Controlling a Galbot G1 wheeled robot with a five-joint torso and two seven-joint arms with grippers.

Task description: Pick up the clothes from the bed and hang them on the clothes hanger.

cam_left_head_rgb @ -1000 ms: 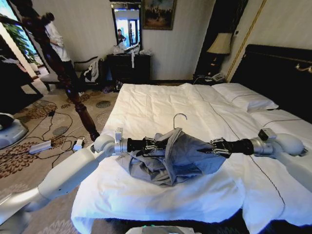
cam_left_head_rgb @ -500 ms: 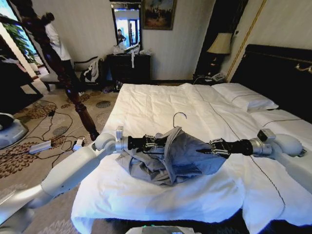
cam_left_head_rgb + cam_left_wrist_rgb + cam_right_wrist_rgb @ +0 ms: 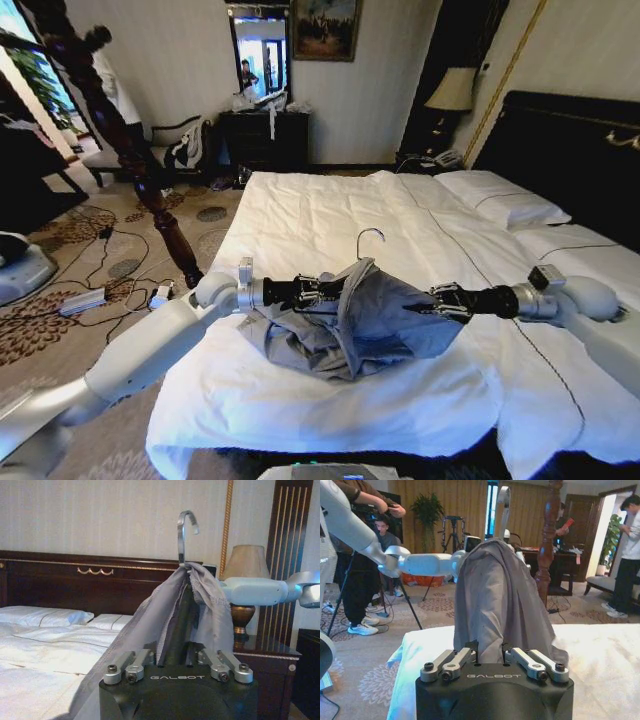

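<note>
The clothes (image 3: 385,320), a grey-blue shirt, drape over a hanger whose metal hook (image 3: 368,240) sticks up above the white bed (image 3: 320,210). My left gripper (image 3: 325,292) is opening on the shirt's left shoulder end and my right gripper (image 3: 432,302) is shut on the right end, so the garment is held just above the sheets with its lower folds resting on them. In the left wrist view the cloth (image 3: 150,625) runs up from the gripper (image 3: 175,655) to the hook (image 3: 184,530). The right wrist view has the shirt (image 3: 495,595) rising from that gripper (image 3: 490,655). The dark wooden clothes hanger (image 3: 130,150) stands left of the bed.
Cables and a power strip (image 3: 85,300) lie on the patterned carpet by the stand. A black headboard (image 3: 570,150), pillows (image 3: 500,200) and a bedside lamp (image 3: 452,90) are at the right. A dresser (image 3: 265,135) stands at the far wall. People and a tripod (image 3: 452,535) are beyond the bed's foot.
My left gripper has edged slightly right and up with the shirt's shoulder, and the hook sits a touch higher. The right gripper has hardly moved.
</note>
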